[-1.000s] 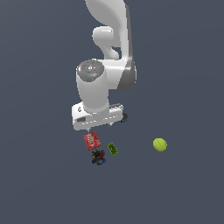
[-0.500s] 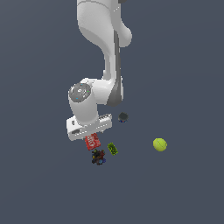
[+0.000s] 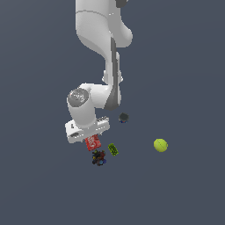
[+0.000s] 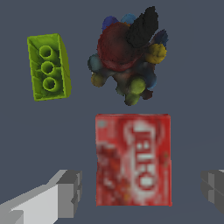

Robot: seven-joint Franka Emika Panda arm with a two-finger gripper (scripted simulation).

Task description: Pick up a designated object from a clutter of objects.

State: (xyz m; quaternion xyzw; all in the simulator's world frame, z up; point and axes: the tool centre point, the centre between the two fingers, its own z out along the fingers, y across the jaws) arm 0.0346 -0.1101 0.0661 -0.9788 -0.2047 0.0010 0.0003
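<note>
The white arm (image 3: pixel 94 52) has dropped a little lower than it stood half a second ago, and its wrist block now sits right over the red box (image 3: pixel 92 142), hiding the box's upper edge where earlier more of the box showed below it. The floor (image 3: pixel 176 193) is a plain dark grey-blue sheet, and nothing lying on it has shifted. The gripper (image 4: pixel 142 192) hangs with its two fingers spread wide, one finger (image 4: pixel 68 192) on each side of the red box and a clear gap left on both sides, so it grips nothing yet. The ball (image 3: pixel 160 145), yellow-green, lies well apart from the red box toward the exterior view's right. The red box itself is flat and rectangular, bright red with white block lettering running along its face and a mottled paler patch down one side; it lies flat on the floor. The lump (image 4: pixel 127 61), dark and knobbly with blue, yellow, green and red bumps, sits just beside one short end of the red box, not quite touching it. The green block (image 4: pixel 48 68), with three round studs on top, lies near the lump and a little farther from the red box. A small dark round piece (image 3: pixel 123 117) rests apart from the red box, beyond the arm's wrist.
</note>
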